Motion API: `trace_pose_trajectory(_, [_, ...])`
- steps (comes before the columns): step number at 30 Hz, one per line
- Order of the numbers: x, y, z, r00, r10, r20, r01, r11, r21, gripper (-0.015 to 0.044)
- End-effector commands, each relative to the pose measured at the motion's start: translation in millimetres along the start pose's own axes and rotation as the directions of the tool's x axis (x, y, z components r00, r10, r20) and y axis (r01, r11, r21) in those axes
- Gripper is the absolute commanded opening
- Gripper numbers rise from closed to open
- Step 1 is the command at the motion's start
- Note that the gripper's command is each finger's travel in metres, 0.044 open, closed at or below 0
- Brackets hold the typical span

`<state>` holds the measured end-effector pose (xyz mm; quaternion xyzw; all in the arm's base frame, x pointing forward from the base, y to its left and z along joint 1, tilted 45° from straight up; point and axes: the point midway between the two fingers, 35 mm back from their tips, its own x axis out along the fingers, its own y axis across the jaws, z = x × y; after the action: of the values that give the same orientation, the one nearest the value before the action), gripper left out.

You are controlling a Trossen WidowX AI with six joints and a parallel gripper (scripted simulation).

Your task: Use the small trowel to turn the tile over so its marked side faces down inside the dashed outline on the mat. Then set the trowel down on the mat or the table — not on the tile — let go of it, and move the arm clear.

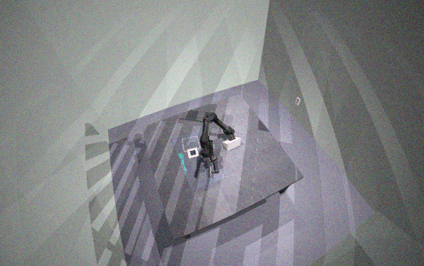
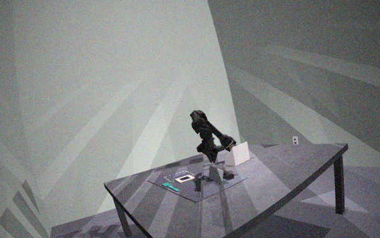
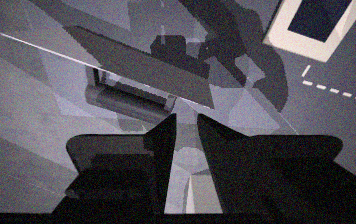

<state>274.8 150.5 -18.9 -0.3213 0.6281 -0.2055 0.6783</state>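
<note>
The white tile [image 1: 195, 155] [image 2: 190, 179] [image 3: 280, 42] lies flat, its dark square up, across the near edge of the dashed outline [image 1: 189, 137] [image 3: 321, 86] on the mat [image 2: 196, 198]. The teal trowel [image 1: 183, 163] [image 2: 171, 187] lies flat beside the tile at the mat's left side; it is out of the wrist view. My gripper [image 2: 213, 161] [image 3: 186, 117] is open by a narrow gap with nothing between its fingers. It is above the mat, to the right of the tile and well away from the trowel. In the top view the fingertips are hard to make out.
A grey tilted panel [image 3: 150, 70] with a dark bar beside it [image 2: 228, 175] stands on the right part of the mat, close to my fingers. A white block [image 1: 232, 144] [image 2: 239, 154] stands by the arm's base. Strong striped shadows cross the table [image 1: 268, 170].
</note>
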Motion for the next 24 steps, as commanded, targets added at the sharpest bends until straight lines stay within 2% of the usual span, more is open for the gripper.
trace_pose_trajectory(1, [2, 1, -6, 1.0, 0.001, -0.007, 0.0, 0.987, 0.162, 0.01])
trace_pose_trajectory(12, [3, 3, -17, 1.0, 0.0, -0.008, 0.004, 0.856, 0.517, 0.01])
trace_pose_trajectory(24, [4, 5, -29, 1.0, -0.001, -0.009, 0.009, 0.575, 0.818, 0.01])
